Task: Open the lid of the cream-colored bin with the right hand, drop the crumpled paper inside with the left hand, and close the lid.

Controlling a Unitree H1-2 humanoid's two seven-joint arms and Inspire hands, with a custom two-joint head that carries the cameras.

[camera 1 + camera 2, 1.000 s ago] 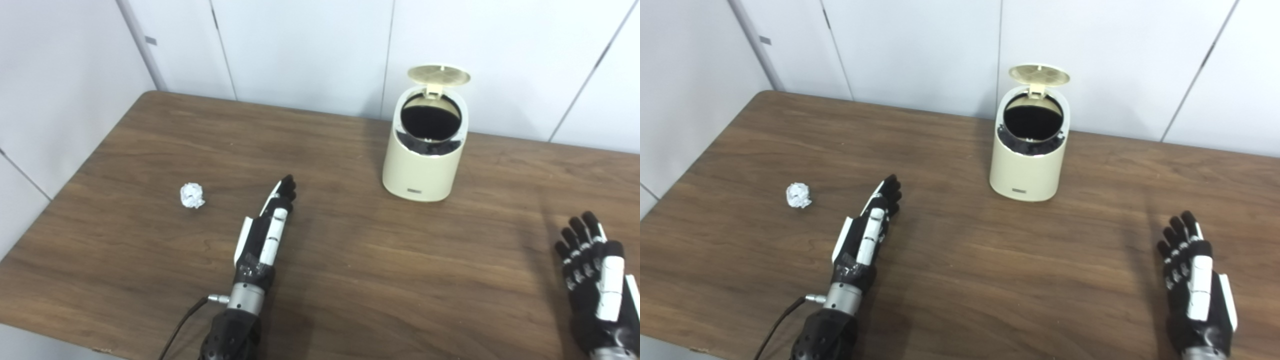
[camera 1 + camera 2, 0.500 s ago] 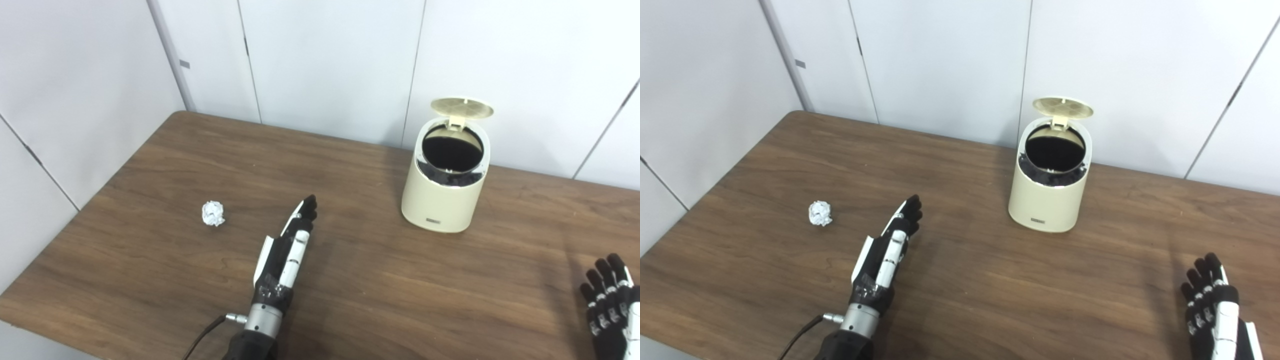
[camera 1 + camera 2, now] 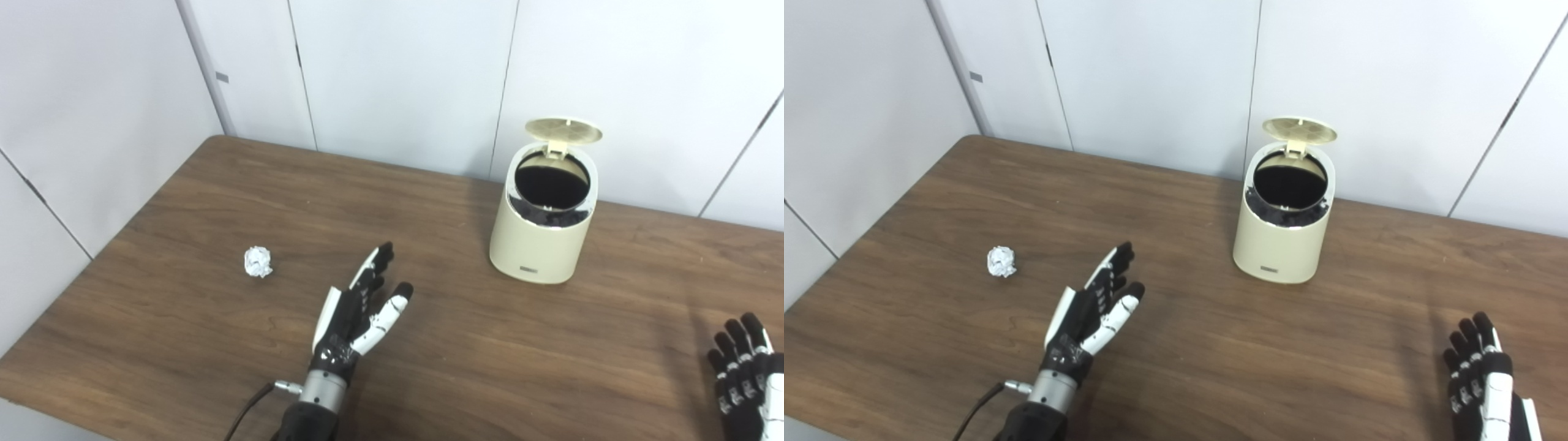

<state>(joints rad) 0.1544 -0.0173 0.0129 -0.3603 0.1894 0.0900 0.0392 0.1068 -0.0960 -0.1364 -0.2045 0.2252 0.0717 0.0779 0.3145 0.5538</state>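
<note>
In the left eye view, the left hand (image 3: pixel 361 306) hovers empty, fingers spread; the crumpled paper (image 3: pixel 258 261) lies near, to its left, and the cream-colored bin (image 3: pixel 542 226), lid (image 3: pixel 563 130) up, stands well beyond to its right. A grab from this side could nudge the light ball away. In the right eye view, the right hand (image 3: pixel 1485 383) waits empty, fingers apart. Versus 0.5 s ago, the left thumb has swung out.
</note>
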